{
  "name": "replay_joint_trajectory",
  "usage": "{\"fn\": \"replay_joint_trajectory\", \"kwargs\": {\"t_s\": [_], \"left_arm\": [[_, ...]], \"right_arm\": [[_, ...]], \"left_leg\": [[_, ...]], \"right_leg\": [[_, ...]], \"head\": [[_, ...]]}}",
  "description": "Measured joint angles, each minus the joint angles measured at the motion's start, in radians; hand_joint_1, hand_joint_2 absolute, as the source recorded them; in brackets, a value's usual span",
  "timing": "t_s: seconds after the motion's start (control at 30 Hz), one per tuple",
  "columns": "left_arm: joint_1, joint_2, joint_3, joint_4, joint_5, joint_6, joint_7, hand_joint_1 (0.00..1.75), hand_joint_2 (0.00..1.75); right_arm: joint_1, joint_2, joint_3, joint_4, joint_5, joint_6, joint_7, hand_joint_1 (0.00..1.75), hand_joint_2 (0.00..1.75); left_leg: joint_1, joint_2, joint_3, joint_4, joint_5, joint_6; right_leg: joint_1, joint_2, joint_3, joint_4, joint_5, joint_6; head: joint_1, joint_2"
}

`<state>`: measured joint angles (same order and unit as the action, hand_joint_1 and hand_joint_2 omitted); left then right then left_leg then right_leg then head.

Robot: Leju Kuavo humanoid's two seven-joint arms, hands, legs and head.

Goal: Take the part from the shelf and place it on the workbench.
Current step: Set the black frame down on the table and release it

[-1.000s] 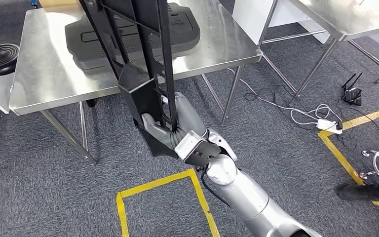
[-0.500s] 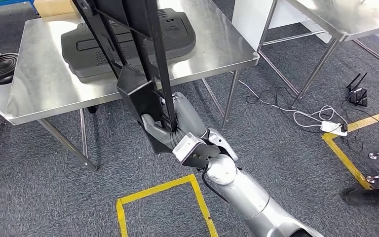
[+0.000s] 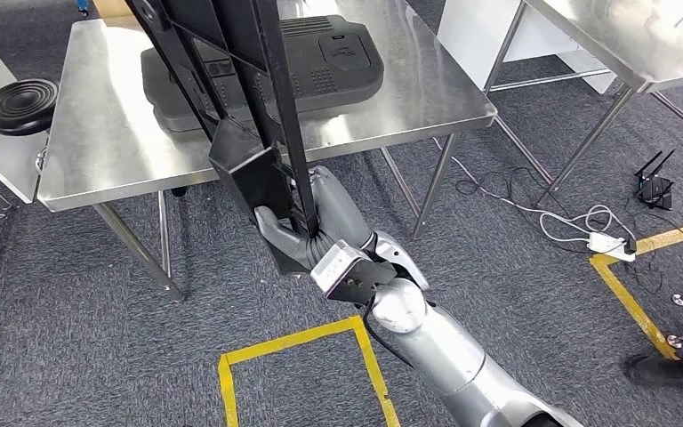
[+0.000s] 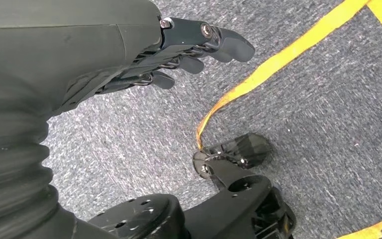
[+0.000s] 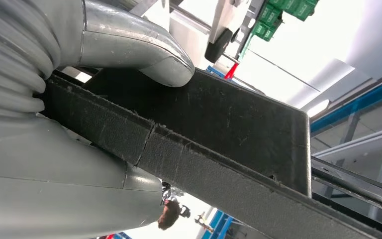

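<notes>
The right hand (image 3: 292,233) has its fingers (image 5: 134,42) wrapped round the lower end of the part (image 3: 249,133) — a long black frame of bars and plates — with the thumb pressed on one face and the palm under the other. Gripping it low lets the frame stand nearly upright above the hand, its upper length rising in front of the steel bench (image 3: 107,151), probably so it can be carried over the edge and laid down. The part's top runs out of the head view, so its full shape cannot be told; the fingers on its far side are hidden behind it. The left hand (image 4: 179,55) hangs over the grey carpet (image 4: 328,99), fingers loosely curled around nothing. On the bench lies a dark moulded casing (image 3: 338,67) — half screened by the frame — which leaves bare steel mostly toward the near edge.
</notes>
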<state>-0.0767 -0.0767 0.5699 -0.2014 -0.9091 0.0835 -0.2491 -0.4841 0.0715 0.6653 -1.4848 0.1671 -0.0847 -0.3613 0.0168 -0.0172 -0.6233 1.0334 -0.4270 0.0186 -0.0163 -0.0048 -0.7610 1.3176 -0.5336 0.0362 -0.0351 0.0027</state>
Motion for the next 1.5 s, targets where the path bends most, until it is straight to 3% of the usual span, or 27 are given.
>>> {"fn": "replay_joint_trajectory", "kwargs": {"t_s": [0.1, 0.17, 0.23, 0.3, 0.4, 0.47, 0.5, 0.53, 0.57, 0.63, 0.7, 0.8, 0.87, 0.93, 0.97, 1.0, 1.03, 1.1, 1.17, 1.3, 1.5], "left_arm": [[0.000, 0.000, 0.000, 0.000, 0.000, 0.000, 0.000, 0.00, 1.75], [0.000, -0.001, 0.000, 0.000, -0.001, 0.000, 0.000, 0.00, 1.75], [0.000, -0.002, 0.000, 0.000, -0.002, 0.000, 0.001, 0.00, 1.75], [0.001, -0.002, 0.000, 0.000, -0.004, 0.000, 0.002, 0.00, 1.75], [0.001, -0.002, 0.000, 0.000, -0.005, 0.000, 0.004, 0.00, 1.75], [0.002, -0.002, 0.000, 0.000, -0.007, 0.000, 0.005, 0.00, 1.75], [0.002, -0.002, 0.000, 0.000, -0.008, 0.000, 0.005, 0.00, 1.75], [0.002, -0.001, 0.000, 0.000, -0.008, 0.000, 0.005, 0.00, 1.75], [0.001, -0.001, 0.000, 0.000, -0.009, 0.000, 0.005, 0.00, 1.75], [-0.001, -0.001, 0.000, 0.000, -0.010, -0.001, 0.006, 0.00, 1.75], [-0.003, -0.002, 0.000, 0.000, -0.010, -0.001, 0.006, 0.00, 1.75], [-0.003, -0.002, 0.000, 0.000, -0.010, -0.001, 0.006, 0.00, 1.75], [-0.003, -0.002, 0.000, 0.000, -0.010, -0.001, 0.006, 0.00, 1.75], [-0.003, -0.002, 0.000, 0.000, -0.010, -0.001, 0.006, 0.00, 1.75], [-0.003, -0.002, 0.000, 0.000, -0.010, -0.002, 0.007, 0.00, 1.75], [-0.002, -0.002, 0.000, 0.000, -0.010, -0.002, 0.008, 0.00, 1.75], [-0.002, -0.002, 0.000, 0.000, -0.010, -0.002, 0.011, 0.00, 1.75], [-0.002, -0.003, 0.000, 0.000, -0.010, -0.003, 0.017, 0.00, 1.75], [-0.001, -0.003, 0.001, 0.000, -0.010, -0.003, 0.020, 0.00, 1.75], [0.001, -0.002, 0.008, 0.000, -0.010, -0.003, 0.022, 0.00, 1.75], [0.001, -0.003, 0.017, 0.000, -0.012, -0.006, 0.028, 0.00, 1.75]], "right_arm": [[0.001, -0.001, 0.000, 0.000, 0.000, 0.000, 0.000, 1.75, 1.75], [-0.002, 0.000, 0.000, 0.000, 0.000, 0.000, 0.000, 1.75, 1.75], [-0.006, 0.001, 0.000, 0.000, 0.000, 0.000, 0.000, 1.75, 1.75], [-0.007, 0.004, 0.000, 0.000, 0.000, 0.000, 0.000, 1.75, 1.75], [-0.006, 0.007, 0.000, 0.000, 0.000, 0.000, 0.000, 1.75, 1.75], [-0.004, 0.007, 0.000, 0.000, 0.000, 0.000, 0.000, 1.75, 1.75], [-0.003, 0.007, 0.000, 0.000, 0.001, 0.000, 0.000, 1.75, 1.75], [-0.003, 0.007, 0.000, 0.000, 0.002, 0.000, 0.000, 1.75, 1.75], [-0.003, 0.007, 0.000, 0.000, 0.003, 0.000, 0.000, 1.75, 1.75], [-0.004, 0.007, 0.000, 0.000, 0.005, 0.000, 0.000, 1.75, 1.75], [-0.005, 0.007, 0.000, 0.000, 0.006, 0.000, 0.000, 1.75, 1.75], [-0.005, 0.007, 0.000, 0.000, 0.006, 0.000, 0.000, 1.75, 1.75], [-0.005, 0.006, 0.000, 0.000, 0.006, 0.000, 0.000, 1.75, 1.75], [-0.003, 0.003, 0.000, 0.000, 0.006, 0.000, 0.000, 1.75, 1.75], [-0.001, 0.001, 0.000, 0.000, 0.006, 0.000, 0.000, 1.75, 1.75], [0.000, -0.001, 0.000, 0.000, 0.006, 0.000, 0.000, 1.75, 1.75], [0.000, -0.001, 0.000, 0.000, 0.006, -0.001, 0.000, 1.75, 1.75], [-0.001, -0.001, 0.000, 0.000, 0.006, -0.001, 0.000, 1.75, 1.75], [-0.002, 0.002, 0.000, 0.000, 0.006, -0.003, 0.000, 1.75, 1.75], [0.000, 0.004, 0.000, 0.000, 0.014, -0.015, 0.002, 1.75, 1.75], [-0.001, 0.004, -0.001, 0.000, 0.060, -0.034, 0.010, 1.75, 1.75]], "left_leg": [[0.000, -0.002, 0.000, 0.000, 0.000, 0.000], [-0.003, -0.010, 0.000, 0.000, 0.000, -0.003], [-0.004, -0.020, -0.002, -0.001, 0.001, -0.015], [-0.004, -0.013, -0.010, 0.019, -0.015, -0.029], [-0.001, 0.003, -0.081, 0.178, -0.101, -0.043], [0.003, 0.008, -0.124, 0.267, -0.126, -0.050], [0.005, 0.011, -0.123, 0.261, -0.113, -0.053], [0.009, 0.015, -0.101, 0.217, -0.084, -0.055], [0.012, 0.024, -0.067, 0.150, -0.050, -0.057], [0.013, 0.035, -0.013, 0.043, -0.013, -0.053], [0.008, 0.031, -0.003, 0.016, -0.013, -0.040], [0.008, 0.018, -0.005, 0.012, -0.007, -0.018], [0.010, 0.011, -0.006, 0.010, -0.004, -0.006], [0.008, 0.003, -0.008, 0.010, -0.004, 0.000], [0.007, -0.001, -0.008, 0.010, -0.004, 0.001], [0.007, -0.004, -0.008, 0.010, -0.004, 0.001], [0.006, -0.008, -0.008, 0.010, -0.004, 0.001], [0.005, -0.013, -0.008, 0.010, -0.004, -0.001], [0.001, -0.016, -0.009, 0.011, -0.003, -0.007], [-0.003, -0.015, -0.006, 0.006, 0.000, -0.002], [-0.002, -0.013, 0.001, -0.008, 0.007, -0.011]], "right_leg": [[0.000, 0.000, 0.001, -0.007, 0.006, 0.002], [0.005, 0.007, 0.072, -0.146, 0.055, 0.004], [0.008, 0.014, 0.148, -0.296, 0.107, -0.004], [0.003, 0.010, 0.160, -0.315, 0.114, -0.019], [-0.001, 0.001, 0.167, -0.320, 0.115, -0.032], [0.000, -0.003, 0.168, -0.319, 0.113, -0.034], [-0.001, -0.004, 0.169, -0.319, 0.113, -0.033], [-0.002, -0.005, 0.170, -0.317, 0.112, -0.031], [-0.002, -0.006, 0.170, -0.315, 0.109, -0.028], [0.005, -0.008, 0.168, -0.304, 0.102, -0.016], [0.010, -0.013, 0.165, -0.301, 0.099, -0.007], [0.004, -0.017, 0.156, -0.285, 0.086, 0.002], [0.002, -0.009, 0.110, -0.192, 0.041, -0.001], [0.002, -0.002, 0.044, -0.053, -0.013, -0.005], [0.002, -0.001, 0.023, -0.011, -0.024, -0.004], [0.002, 0.000, 0.022, -0.010, -0.019, 0.001], [0.002, 0.000, 0.040, -0.050, 0.001, 0.008], [0.003, 0.001, 0.112, -0.195, 0.054, 0.016], [0.006, 0.003, 0.159, -0.285, 0.083, 0.011], [0.008, 0.006, 0.166, -0.301, 0.093, 0.007], [0.009, 0.007, 0.166, -0.300, 0.093, 0.004]], "head": [[0.000, 0.000], [0.000, 0.000], [-0.001, 0.000], [-0.003, 0.000], [-0.006, 0.000], [-0.006, 0.000], [-0.006, 0.000], [-0.006, 0.000], [-0.006, 0.000], [-0.005, 0.000], [-0.002, 0.000], [0.001, 0.000], [0.002, 0.000], [0.002, 0.000], [0.002, 0.000], [0.002, 0.000], [0.002, 0.000], [0.002, 0.000], [0.001, 0.000], [0.000, 0.000], [0.000, 0.000]]}}
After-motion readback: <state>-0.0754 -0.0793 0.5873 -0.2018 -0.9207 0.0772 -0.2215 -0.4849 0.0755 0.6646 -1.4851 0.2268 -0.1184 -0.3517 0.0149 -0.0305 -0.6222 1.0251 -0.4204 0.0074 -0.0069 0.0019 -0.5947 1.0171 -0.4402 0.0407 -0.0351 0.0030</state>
